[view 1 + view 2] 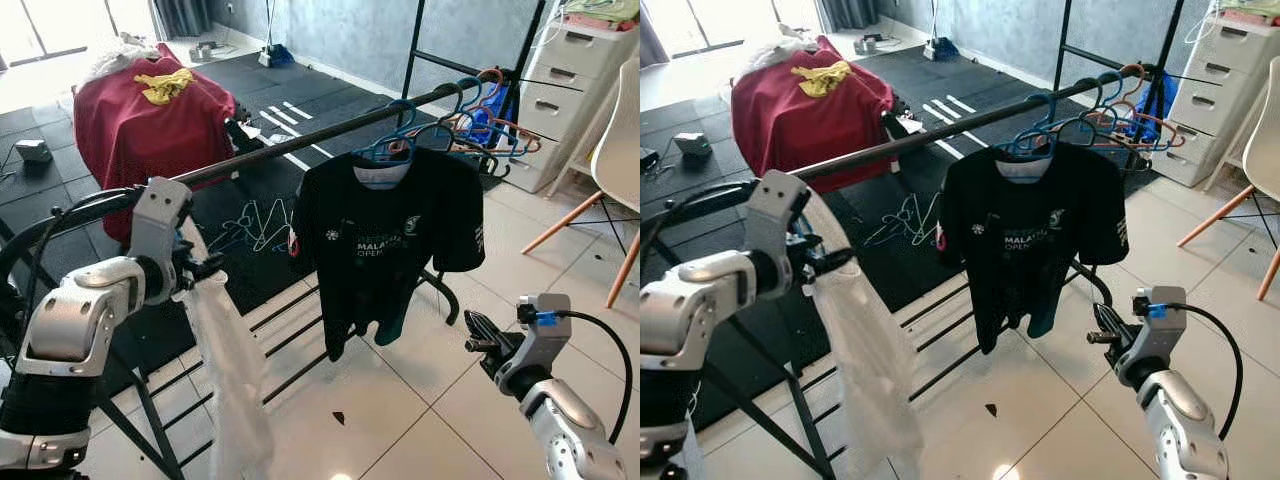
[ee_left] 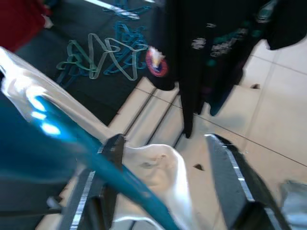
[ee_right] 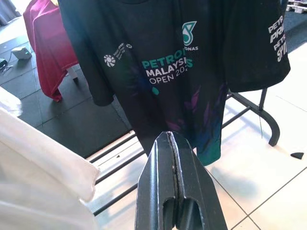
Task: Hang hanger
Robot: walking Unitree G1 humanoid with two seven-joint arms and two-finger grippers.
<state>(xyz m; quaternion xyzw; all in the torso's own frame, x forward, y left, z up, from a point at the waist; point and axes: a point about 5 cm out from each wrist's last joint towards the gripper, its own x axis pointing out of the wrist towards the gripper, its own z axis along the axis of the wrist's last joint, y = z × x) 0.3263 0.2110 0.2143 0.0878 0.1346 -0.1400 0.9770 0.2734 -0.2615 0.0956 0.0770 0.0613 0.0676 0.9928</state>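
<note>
left gripper [image 1: 205,268] | fingers apart around blue plastic hanger [image 2: 96,165] carrying white cloth garment [image 1: 235,370], just below black metal rail [image 1: 300,140] | hook squarely over rail before withdrawing | right gripper [image 1: 478,335] pressed together, idle

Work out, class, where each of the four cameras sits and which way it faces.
Left eye: on the head, looking down at the rail and black T-shirt; both arms show.
Right eye: beside it, same scene.
Left wrist: along the left gripper, open around a blue hanger carrying a white garment.
Right wrist: along the shut right gripper, facing the T-shirt.
All four share the T-shirt.
</note>
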